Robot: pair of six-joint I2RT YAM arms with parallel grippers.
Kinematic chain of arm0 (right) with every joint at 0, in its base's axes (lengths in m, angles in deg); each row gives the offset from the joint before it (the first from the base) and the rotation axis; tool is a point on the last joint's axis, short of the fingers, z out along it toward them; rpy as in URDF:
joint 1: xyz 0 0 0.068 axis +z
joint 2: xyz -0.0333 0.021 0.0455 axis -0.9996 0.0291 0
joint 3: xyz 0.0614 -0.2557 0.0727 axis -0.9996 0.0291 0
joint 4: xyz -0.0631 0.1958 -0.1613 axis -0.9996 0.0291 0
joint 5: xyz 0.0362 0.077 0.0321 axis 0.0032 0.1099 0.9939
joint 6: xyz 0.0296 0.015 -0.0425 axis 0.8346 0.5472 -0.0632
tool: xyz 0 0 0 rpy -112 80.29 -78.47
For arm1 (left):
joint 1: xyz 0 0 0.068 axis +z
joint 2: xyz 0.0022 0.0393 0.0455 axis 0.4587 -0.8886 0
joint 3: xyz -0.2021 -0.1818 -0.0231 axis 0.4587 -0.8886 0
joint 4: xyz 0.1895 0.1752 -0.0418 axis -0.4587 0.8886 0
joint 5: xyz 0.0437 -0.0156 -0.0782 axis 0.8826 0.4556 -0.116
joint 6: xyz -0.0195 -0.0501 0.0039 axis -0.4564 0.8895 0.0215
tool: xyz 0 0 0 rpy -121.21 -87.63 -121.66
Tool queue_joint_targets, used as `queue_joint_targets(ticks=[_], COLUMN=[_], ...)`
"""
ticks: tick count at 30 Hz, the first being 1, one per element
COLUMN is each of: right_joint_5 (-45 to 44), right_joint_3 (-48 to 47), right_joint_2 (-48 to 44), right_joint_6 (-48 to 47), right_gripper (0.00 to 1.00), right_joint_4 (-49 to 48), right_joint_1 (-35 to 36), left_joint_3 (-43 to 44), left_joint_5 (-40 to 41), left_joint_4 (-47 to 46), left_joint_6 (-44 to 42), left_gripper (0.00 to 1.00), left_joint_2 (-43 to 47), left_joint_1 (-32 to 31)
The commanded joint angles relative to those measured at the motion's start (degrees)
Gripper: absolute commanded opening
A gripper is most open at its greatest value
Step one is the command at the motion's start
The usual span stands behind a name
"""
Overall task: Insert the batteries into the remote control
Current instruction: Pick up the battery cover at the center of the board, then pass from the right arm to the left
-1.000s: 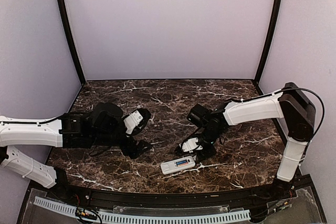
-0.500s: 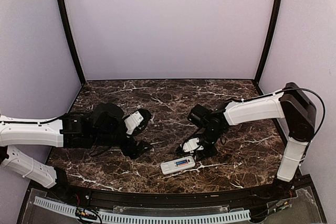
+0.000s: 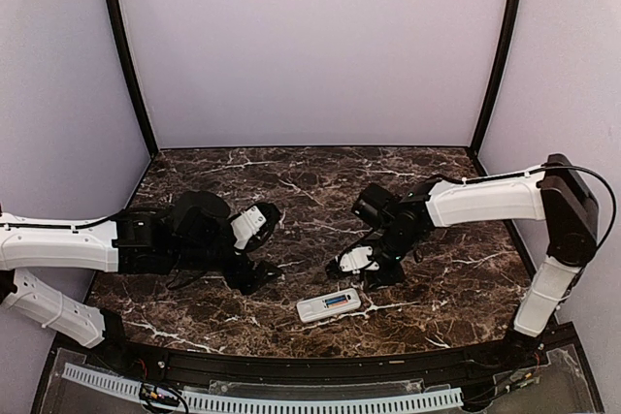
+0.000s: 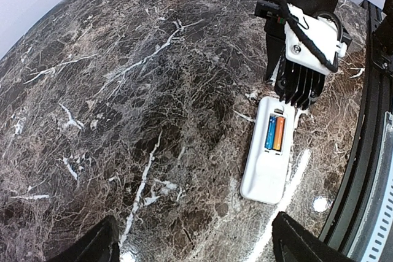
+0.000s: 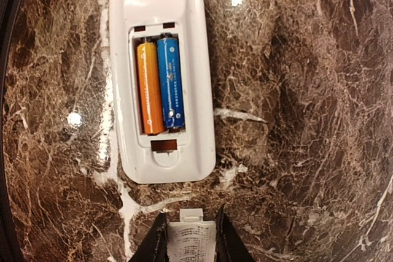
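The white remote control point(image 3: 329, 304) lies back up near the table's front edge, its compartment open. Two batteries sit side by side in it, one orange point(image 5: 148, 88) and one blue point(image 5: 170, 82). The remote also shows in the left wrist view point(image 4: 268, 158) and the right wrist view point(image 5: 161, 78). My right gripper point(image 5: 191, 234) is shut on the small flat white cover piece point(image 5: 191, 237), held just off the remote's end. In the top view it point(image 3: 357, 261) hangs just behind the remote. My left gripper point(image 3: 260, 244) is open and empty, left of the remote.
The dark marble table point(image 3: 291, 191) is enclosed by lilac walls. A black rail point(image 4: 368, 151) runs along the front edge, close to the remote.
My right arm has drawn back a little from the remote with the cover piece in its jaws. The left arm and the remote have not moved.
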Motion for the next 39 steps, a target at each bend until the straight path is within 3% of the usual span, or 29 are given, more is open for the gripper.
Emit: queue_joint_targets(ticks=[1,6,11,16,20,23,29,39], right_joint_5=[2.5,4.6,4.7,-2.2,-11.4,-19.1,-26.8,-29.7], right_joint_3=[-2.3,-4.7,-2.6,0.6,1.5,1.4,0.7,1.7], right_joint_2=[-4.1,-10.5,-18.3,-23.6,-24.8,-24.7,-24.6,-24.3], right_joint_6=[5.9,17.4,34.0,53.5,63.2,67.2,70.7,73.0], right_gripper=[0.21,0.19,0.2,0.18,0.17,0.17,0.16,0.16], right_joint_4=[-1.1,-6.9,-19.7,-31.6,-36.3,-38.6,-40.8,-43.4], right_joint_1=[-0.7,-1.1,-1.1,0.1,3.1,5.7,10.2,12.6], left_joint_3=[0.6,-0.1,0.1,-0.7,-1.2,1.0,5.3,6.5], left_joint_5=[0.6,2.0,4.7,7.4,7.7,5.8,6.0,7.8], left_joint_4=[0.8,-1.3,-5.2,-20.0,-34.0,-41.0,-45.0,-51.3], left_joint_6=[-0.3,-0.2,0.1,1.0,4.0,4.7,4.9,5.6], left_gripper=[0.85,0.84,0.76,0.75,0.75,0.76,0.81,0.7], left_joint_2=[0.5,2.2,2.6,0.8,-3.0,-8.0,-14.4,-16.6], left_joint_1=[0.3,0.3,-0.2,-3.1,-4.2,-4.5,-5.2,-5.3])
